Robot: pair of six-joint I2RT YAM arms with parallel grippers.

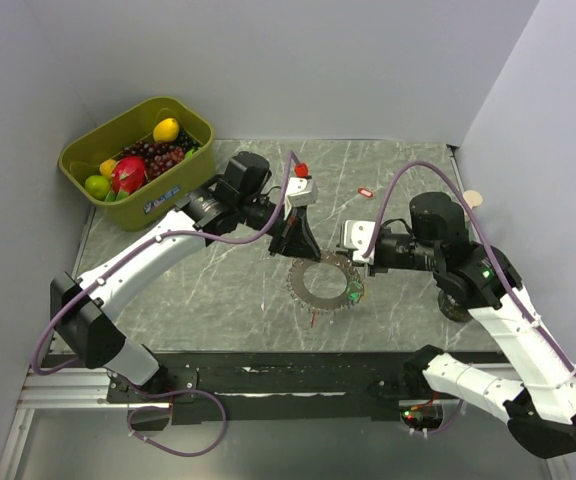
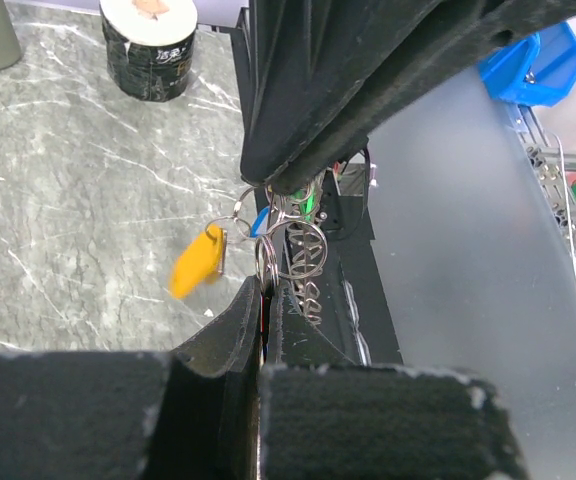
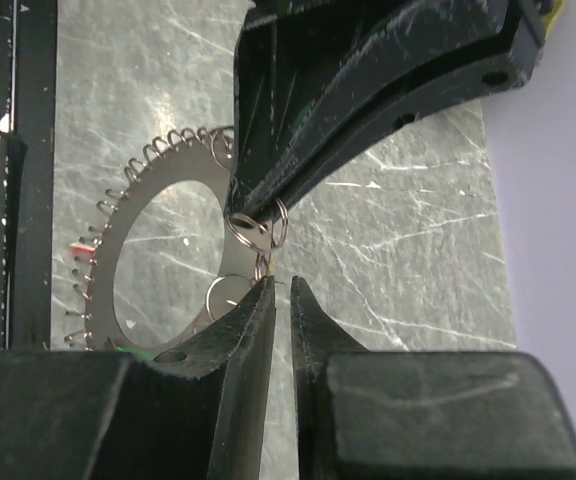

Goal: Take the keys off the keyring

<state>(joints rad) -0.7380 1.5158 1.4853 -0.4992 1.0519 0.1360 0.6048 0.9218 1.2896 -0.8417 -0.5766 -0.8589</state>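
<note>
Keyring (image 3: 163,165) is held up above tabletop centre, slightly toward near edge. Left gripper (image 2: 266,280) pinched tight on small split ring (image 3: 256,225); yellow key (image 2: 198,263) and blue key (image 2: 259,221) dangle beside it. Right gripper (image 3: 279,290) narrow at same ring, cannot tell if gripping. Red key (image 1: 365,192) loose toward far edge.

Judgement: left should anchor ring while right catches coil end and slides key round. Avoid tugging.

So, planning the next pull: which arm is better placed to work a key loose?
Probably right: jaws of the right gripper bracket one small ring at the keyring rim; the left gripper sits amid tangled rings.
</note>
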